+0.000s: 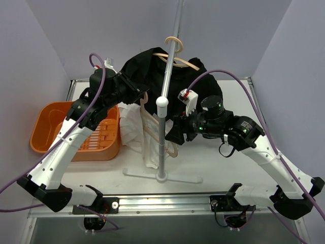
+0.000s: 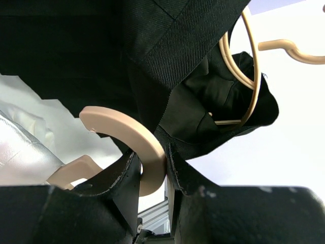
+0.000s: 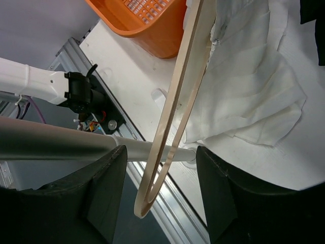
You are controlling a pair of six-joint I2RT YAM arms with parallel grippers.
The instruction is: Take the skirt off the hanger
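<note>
A white pleated skirt (image 1: 136,133) (image 3: 254,86) hangs partly on a beige hanger (image 1: 161,140) (image 3: 175,101) and spreads onto the table. My left gripper (image 1: 138,95) (image 2: 152,173) is shut on that hanger's curved hook (image 2: 127,132), just under a black garment (image 1: 152,66) (image 2: 76,51). My right gripper (image 1: 177,132) (image 3: 161,188) is open. The hanger's lower loop hangs between its fingers without touching them.
A stand's vertical pole (image 1: 162,137) (image 3: 61,145) rises between the arms from a flat base (image 1: 162,177). A second beige hanger (image 1: 177,61) (image 2: 251,76) carries the black garment on the pole's top. An orange basket (image 1: 51,122) (image 3: 152,30) sits at the left.
</note>
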